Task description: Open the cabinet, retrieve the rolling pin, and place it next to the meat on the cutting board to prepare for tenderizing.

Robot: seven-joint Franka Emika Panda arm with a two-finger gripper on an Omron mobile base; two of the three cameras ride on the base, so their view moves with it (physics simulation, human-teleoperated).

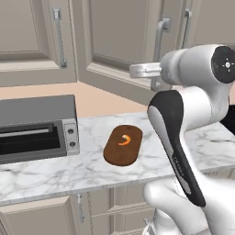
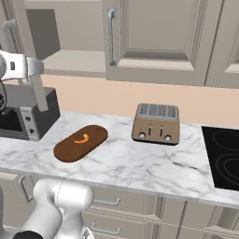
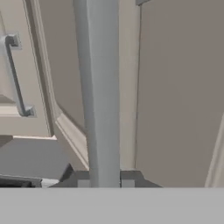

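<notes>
- The claw [image 3: 103, 183] was closed tight on the silver bar handle [image 3: 101, 87] of the cabinet [image 1: 114, 41], with the bar between its two tips
- The door [image 1: 117, 46] stood part way open, swung out over the surface [image 1: 92, 160]
- The best move, I think, was to pull in a round path with the hinge, slowly, so the bar did not slip out
- The meat [image 1: 125, 139] lay on the cutting board [image 1: 120, 151], below the door
- The rolling pin was hidden from sight
</notes>
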